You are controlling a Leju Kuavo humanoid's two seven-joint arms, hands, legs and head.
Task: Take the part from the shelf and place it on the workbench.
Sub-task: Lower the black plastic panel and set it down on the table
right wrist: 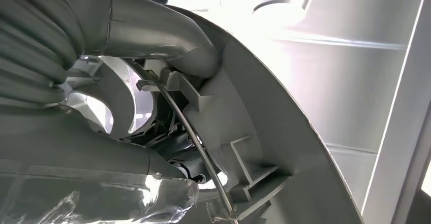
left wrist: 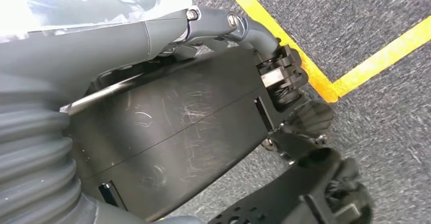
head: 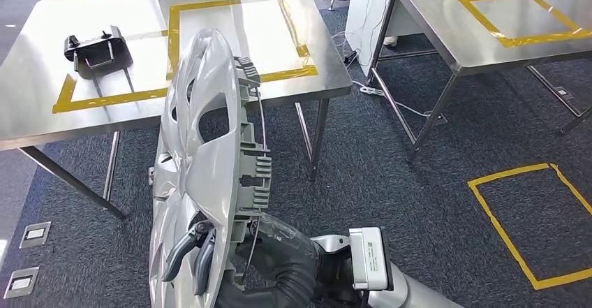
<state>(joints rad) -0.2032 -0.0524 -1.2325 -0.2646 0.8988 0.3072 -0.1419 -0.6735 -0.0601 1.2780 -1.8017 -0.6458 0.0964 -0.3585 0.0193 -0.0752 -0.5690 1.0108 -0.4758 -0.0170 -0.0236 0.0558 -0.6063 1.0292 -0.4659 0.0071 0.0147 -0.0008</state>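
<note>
Right robot hand (head: 199, 248) holds the wheel cover (head: 202, 161): dark fingers (head: 183, 248) hook through a spoke opening on the silver face, arm behind the rim. Cover is held on edge, near upright, in the air on the robot's side of the bench (head: 42, 105), not touching it. Grey clip ribs and the wire retaining ring (right wrist: 190, 132) on its back face show toward the right arm; in the right wrist view the thumb lies against the inner rim beside that ring.

On the bench: yellow tape rectangle (head: 105, 100), and a black bracket part (head: 98, 49) sitting at the rectangle's far left corner, well apart from the cover. A second steel table (head: 447, 35) with its own tape square stands right of the bench; another tape outline (head: 502, 231) is on the carpet below it.

Left robot hand (left wrist: 203, 26): hangs over the carpet by a yellow tape corner, dark robot body parts close by; open and empty.
</note>
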